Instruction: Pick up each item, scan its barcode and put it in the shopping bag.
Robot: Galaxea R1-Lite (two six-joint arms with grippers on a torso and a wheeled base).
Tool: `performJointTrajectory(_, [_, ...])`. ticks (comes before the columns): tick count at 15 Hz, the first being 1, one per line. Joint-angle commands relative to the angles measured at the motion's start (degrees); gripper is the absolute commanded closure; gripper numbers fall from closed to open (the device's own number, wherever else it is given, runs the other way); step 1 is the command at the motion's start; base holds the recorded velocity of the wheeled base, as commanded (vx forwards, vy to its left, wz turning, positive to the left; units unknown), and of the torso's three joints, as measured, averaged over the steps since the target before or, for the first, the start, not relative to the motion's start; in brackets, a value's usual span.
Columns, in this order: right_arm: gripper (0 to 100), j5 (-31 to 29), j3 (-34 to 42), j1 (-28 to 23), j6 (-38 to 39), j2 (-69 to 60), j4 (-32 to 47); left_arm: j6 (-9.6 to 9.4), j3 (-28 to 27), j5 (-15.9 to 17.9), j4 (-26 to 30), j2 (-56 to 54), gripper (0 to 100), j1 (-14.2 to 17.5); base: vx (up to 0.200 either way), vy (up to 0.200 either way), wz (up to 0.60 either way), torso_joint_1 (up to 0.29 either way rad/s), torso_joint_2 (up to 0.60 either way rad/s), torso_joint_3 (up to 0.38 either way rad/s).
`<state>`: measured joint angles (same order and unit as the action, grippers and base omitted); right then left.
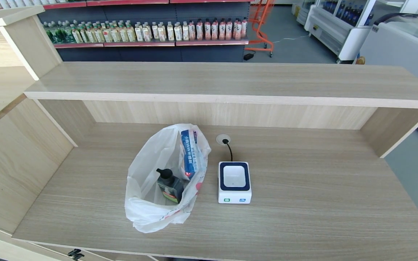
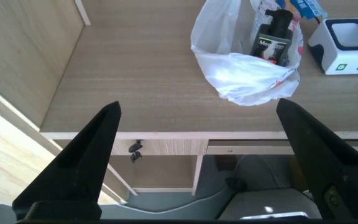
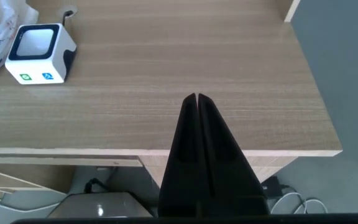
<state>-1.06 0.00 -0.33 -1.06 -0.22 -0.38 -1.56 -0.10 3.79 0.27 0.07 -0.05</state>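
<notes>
- Left gripper (image 2: pixel 199 106): jaws spread wide, holding nothing. The shopping bag (image 2: pixel 241 74) stands ahead of it, beyond the counter edge (image 2: pixel 166 134).
- Right gripper (image 3: pixel 196 96): fingers pressed together, empty. The barcode scanner (image 3: pixel 39 53) sits ahead, toward the left arm's side.
- The pump bottle (image 1: pixel 169 185) and blue packet (image 1: pixel 189 152) are in the bag, so probably only parking remains: hold both arms back from its floppy rim to avoid snagging it.

Shop checkout: wooden counter (image 1: pixel 303 203), barcode scanner (image 1: pixel 234 182), drink-stocked shelves (image 1: pixel 147 32) behind (freezers (image 1: pixel 343 25) too).
</notes>
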Motion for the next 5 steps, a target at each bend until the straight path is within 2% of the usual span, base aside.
performJointTrajectory(1, [100, 0.0, 0.0, 0.0, -0.1, 0.2, 0.0, -0.02, 0.0, 0.0, 0.0, 0.0, 0, 0.0, 0.000, 0.000, 0.00, 0.000, 0.00, 0.000])
performJointTrajectory(5, [100, 0.1, 0.0, 0.0, -0.3, 0.2, 0.0, -0.02, 0.0, 0.0, 0.0, 0.0, 0, 0.0, 0.000, 0.000, 0.00, 0.000, 0.00, 0.000])
